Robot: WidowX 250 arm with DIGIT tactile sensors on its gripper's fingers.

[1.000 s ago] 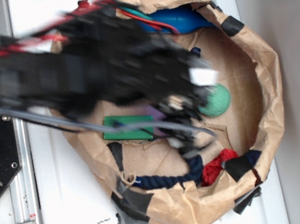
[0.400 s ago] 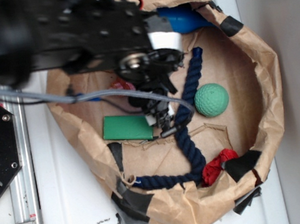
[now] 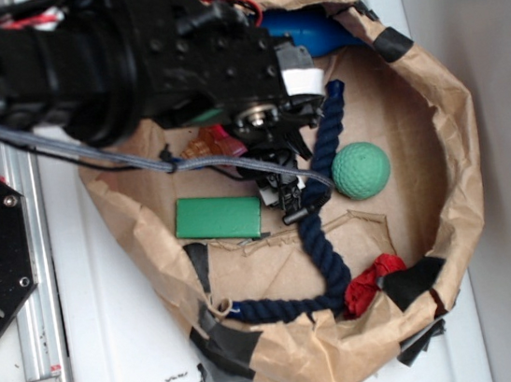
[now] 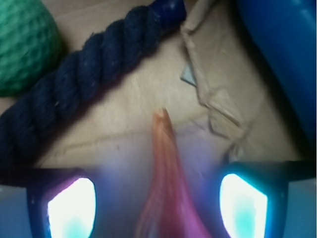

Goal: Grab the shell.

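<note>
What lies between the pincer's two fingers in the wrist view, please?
The shell's tapered tip runs up the middle between the fingers, with bare brown paper beyond it. The wrist view shows this.

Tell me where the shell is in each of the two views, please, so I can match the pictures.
Exterior: the shell is mostly hidden under the arm, only its orange-brown end showing above the green block.
Wrist: the shell is at bottom centre between the gripper fingers, its tapered tip pointing up.
Shared landmark: the navy rope beside the green ball.
</note>
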